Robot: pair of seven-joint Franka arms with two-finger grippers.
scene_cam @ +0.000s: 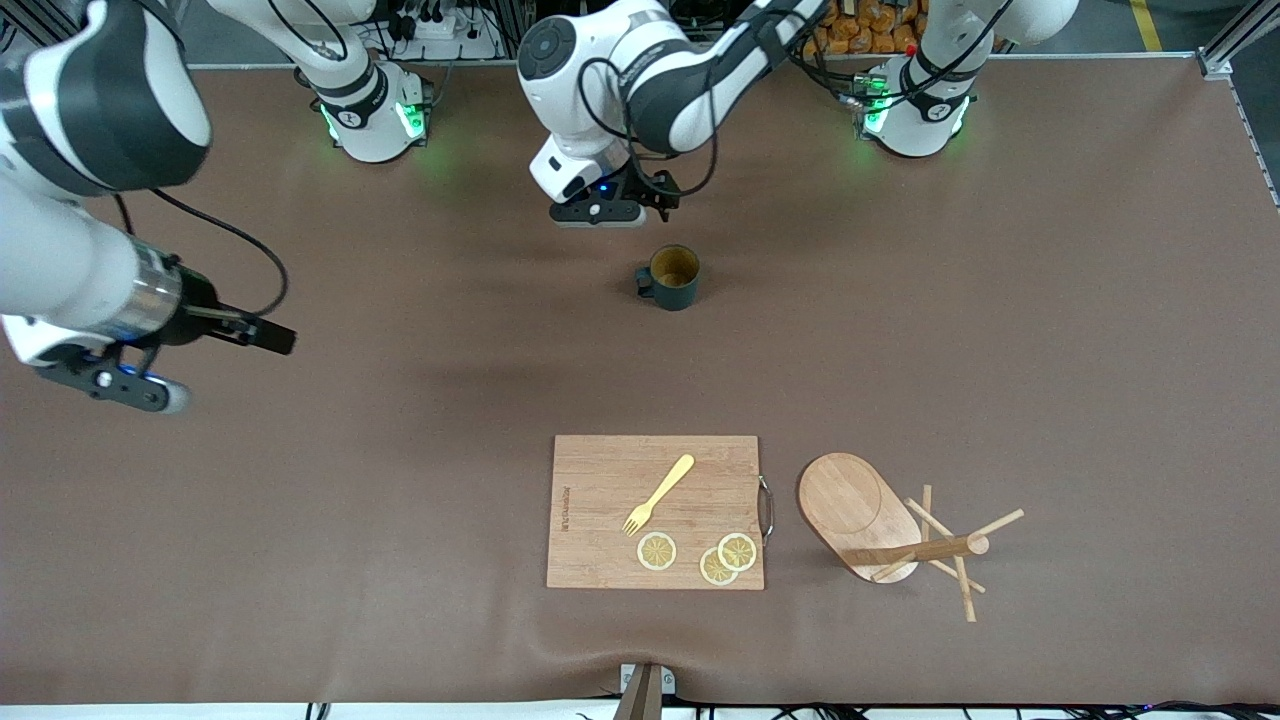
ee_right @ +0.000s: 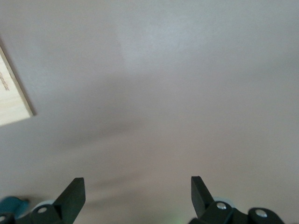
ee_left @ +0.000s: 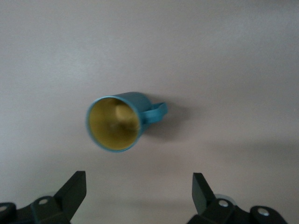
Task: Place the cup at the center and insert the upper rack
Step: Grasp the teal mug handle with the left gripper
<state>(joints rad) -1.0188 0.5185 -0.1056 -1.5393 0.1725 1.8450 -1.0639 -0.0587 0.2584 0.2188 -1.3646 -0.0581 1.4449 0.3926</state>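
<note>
- The left tool (scene_cam: 612,212) is mostly tucked under its own wrist in the front view, so you only get the black body there. The left wrist view shows its fingers (ee_left: 74,189) spread wide with nothing between them.
- The right tool (scene_cam: 270,335) hangs over bare bench (scene_cam: 1050,300) toward the right arm's end. Its fingers are also wide apart and empty in the right wrist view, and the arm itself runs off the frame edge.
- In the right wrist view only a corner of the cutting board (ee_right: 11,100) pokes in, plus a teal smudge at the edge I can't make out.
- The cup (scene_cam: 673,277) is dark teal with a yellowish-brown inside and stands upright on the bench around the middle. It's just nearer the front camera than the left tool, not touching it, and the small handle points toward the right arm's end.
- There's a pale blob inside the cup in the left wrist view, can't say what it is.
- The upper rack (scene_cam: 880,525) is light wood and lying tipped over. Its oval base is up on edge, and the post and thin pegs are splayed out on the bench toward the left arm's end.
- It sits just beside the cutting board (scene_cam: 600,520) and well apart from the cup.
- On the board there's a yellow fork (scene_cam: 658,494) and three lemon slices (scene_cam: 657,551).
</note>
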